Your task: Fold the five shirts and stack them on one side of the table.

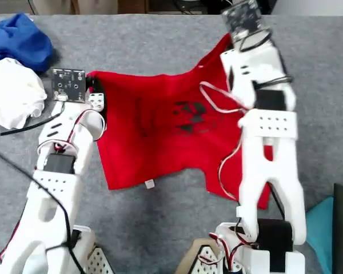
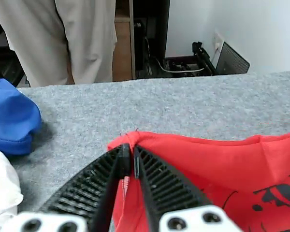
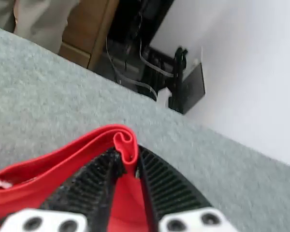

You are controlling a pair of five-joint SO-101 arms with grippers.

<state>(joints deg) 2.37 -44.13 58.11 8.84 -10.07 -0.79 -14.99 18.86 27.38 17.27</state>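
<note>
Red shirt [image 1: 160, 125] lies spread mid-table, its far corners pinched tight: left gripper [image 2: 131, 153] on the far-left corner, right gripper [image 3: 129, 157] on the far-right. I'd want both drawn nearward together, level and taut, so the fold lands straight.

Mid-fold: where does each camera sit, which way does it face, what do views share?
High view: above the table, looking down at the red shirt; left arm, right arm show.
Left wrist view: on the left arm, facing the far room; left jaws shut on the shirt's edge.
Right wrist view: on the right arm, facing a white wall; right jaws shut on a shirt fold.
Shared: all show the red shirt; high and left wrist show the blue shirt.
</note>
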